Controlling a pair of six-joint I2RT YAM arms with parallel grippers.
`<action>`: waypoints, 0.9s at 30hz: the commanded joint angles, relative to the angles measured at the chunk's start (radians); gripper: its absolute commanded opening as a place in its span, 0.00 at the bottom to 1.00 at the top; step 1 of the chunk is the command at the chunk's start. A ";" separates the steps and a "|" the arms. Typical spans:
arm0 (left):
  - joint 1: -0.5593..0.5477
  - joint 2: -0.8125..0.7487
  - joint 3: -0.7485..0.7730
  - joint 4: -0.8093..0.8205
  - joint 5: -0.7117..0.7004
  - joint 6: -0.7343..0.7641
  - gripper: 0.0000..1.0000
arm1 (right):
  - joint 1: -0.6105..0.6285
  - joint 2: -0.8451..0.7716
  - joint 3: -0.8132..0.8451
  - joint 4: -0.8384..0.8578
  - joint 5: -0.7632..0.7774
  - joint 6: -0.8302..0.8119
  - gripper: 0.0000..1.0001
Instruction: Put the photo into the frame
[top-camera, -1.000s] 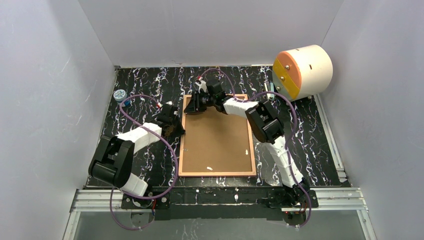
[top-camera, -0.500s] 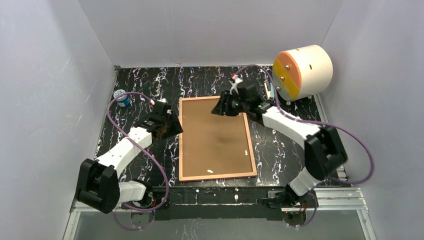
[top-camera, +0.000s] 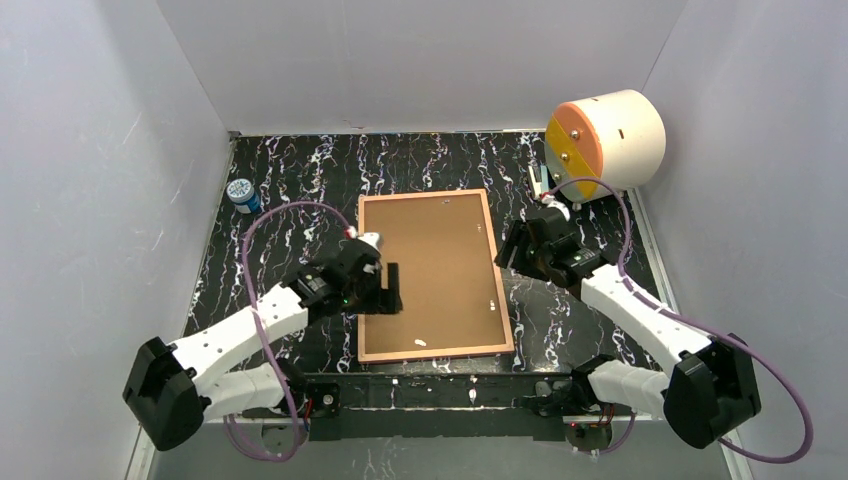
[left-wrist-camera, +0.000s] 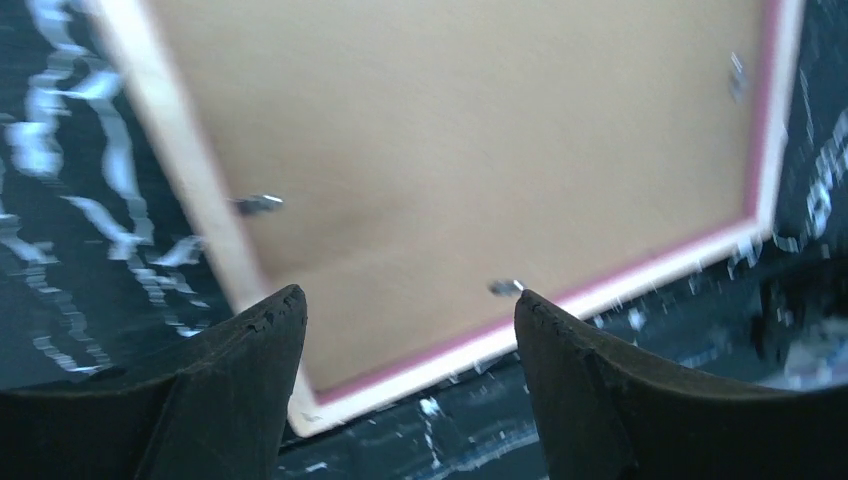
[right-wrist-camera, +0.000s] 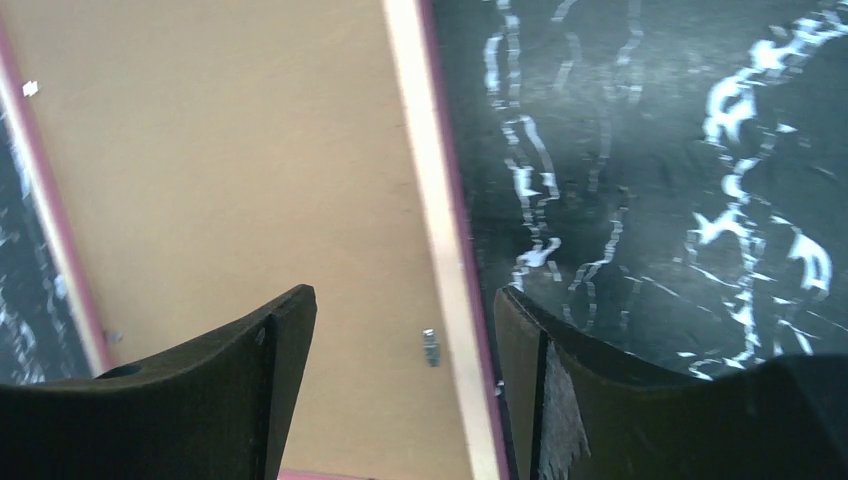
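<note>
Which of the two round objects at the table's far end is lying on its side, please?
The large cream cylinder with the orange-and-yellow end, far right: its flat end faces sideways. The small blue-and-white jar, far left, stands upright.

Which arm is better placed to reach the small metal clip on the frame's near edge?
Left. The left claw, open, hovers over the thin wood-brown frame's near-left part, with the small metal clip just ahead of it; the right claw hangs at the right edge.
</note>
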 joint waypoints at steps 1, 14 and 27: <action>-0.218 -0.007 0.000 0.020 0.020 -0.040 0.73 | -0.061 -0.005 -0.029 -0.081 0.100 0.032 0.75; -0.649 0.177 -0.045 0.266 0.067 -0.056 0.72 | -0.258 -0.002 -0.149 0.004 -0.122 0.013 0.84; -0.643 0.277 -0.076 0.319 -0.161 -0.226 0.55 | -0.281 0.030 -0.171 0.063 -0.236 0.015 0.82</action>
